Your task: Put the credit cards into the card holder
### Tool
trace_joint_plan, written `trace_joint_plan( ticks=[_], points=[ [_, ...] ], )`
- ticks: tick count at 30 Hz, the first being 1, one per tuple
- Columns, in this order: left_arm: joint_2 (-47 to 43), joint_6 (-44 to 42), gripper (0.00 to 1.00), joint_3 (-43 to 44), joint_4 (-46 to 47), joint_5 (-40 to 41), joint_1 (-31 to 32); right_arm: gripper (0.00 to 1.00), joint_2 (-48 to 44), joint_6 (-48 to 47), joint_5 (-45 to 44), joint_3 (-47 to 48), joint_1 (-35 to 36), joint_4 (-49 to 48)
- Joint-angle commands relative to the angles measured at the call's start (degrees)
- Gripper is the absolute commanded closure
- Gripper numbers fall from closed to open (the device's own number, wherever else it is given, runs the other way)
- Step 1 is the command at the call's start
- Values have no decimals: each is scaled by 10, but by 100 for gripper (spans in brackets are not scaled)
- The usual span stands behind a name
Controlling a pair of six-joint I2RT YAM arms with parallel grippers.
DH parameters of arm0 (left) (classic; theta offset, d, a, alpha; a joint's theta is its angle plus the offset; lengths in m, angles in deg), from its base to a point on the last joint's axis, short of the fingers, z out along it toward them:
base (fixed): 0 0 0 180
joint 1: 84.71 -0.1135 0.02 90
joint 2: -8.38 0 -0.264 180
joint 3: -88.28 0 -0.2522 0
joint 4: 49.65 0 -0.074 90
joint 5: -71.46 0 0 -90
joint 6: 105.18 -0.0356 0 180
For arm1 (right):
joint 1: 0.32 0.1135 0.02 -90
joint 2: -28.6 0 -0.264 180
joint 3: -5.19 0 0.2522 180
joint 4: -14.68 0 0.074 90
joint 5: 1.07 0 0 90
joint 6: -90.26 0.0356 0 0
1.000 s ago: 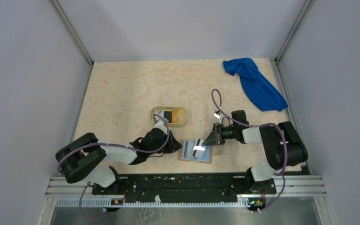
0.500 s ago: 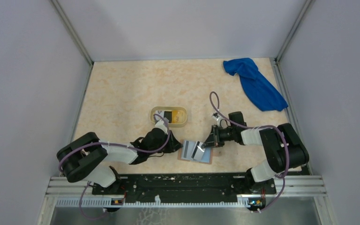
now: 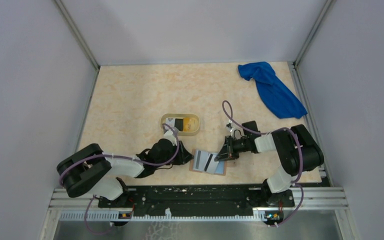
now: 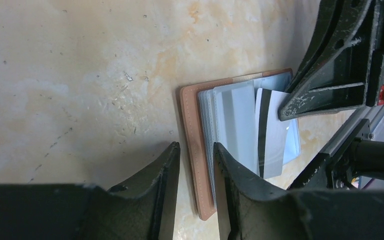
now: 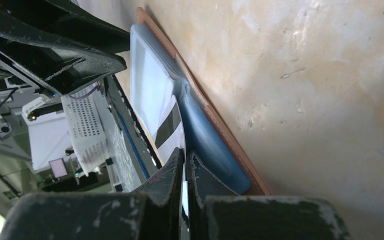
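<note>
The card holder (image 3: 221,168) lies open near the front edge, tan outside (image 4: 190,125) with grey-blue slots (image 5: 205,145). My right gripper (image 3: 219,156) is shut on a white credit card with a black stripe (image 3: 208,161). The card's far end lies over the slots (image 4: 272,135), and it runs out from between the pinched fingers (image 5: 176,135) of that gripper (image 5: 186,152). My left gripper (image 3: 189,159) sits at the holder's left edge. Its jaws stand a little apart astride the tan border (image 4: 195,146), one finger on the table, the other over the slots. More credit cards (image 3: 182,123), black and yellow-orange, lie in a tray.
The pale yellow oval tray (image 3: 198,125) stands just behind my left gripper. A blue cloth (image 3: 272,90) lies crumpled at the back right. Grey walls close the table on three sides, and the black rail with the arm bases (image 3: 195,195) runs along the front.
My right gripper has moved slightly toward the front and lower with the striped card, which now lies flatter over the holder's slots. The left gripper has stayed at the holder's edge, its jaws slightly wider.
</note>
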Motion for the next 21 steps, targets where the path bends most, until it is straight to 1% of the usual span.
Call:
trace_joint_plan(
  ticks=[1, 4, 8, 15, 21],
  points=[
    [12, -35, 62, -12, -12, -20, 3, 100, 45, -13, -18, 31, 7, 30],
    [24, -37, 61, -12, 5, -38, 3, 100, 74, -36, -10, 57, 12, 55],
    [36, -39, 62, -9, 13, -58, 3, 100, 84, -55, -7, 77, 22, 75],
    [52, -41, 63, -2, 20, -70, 3, 100, 83, -49, -6, 89, 30, 71],
    [70, -36, 63, -1, 41, -80, 3, 100, 91, -36, 5, 104, 50, 53]
  ],
)
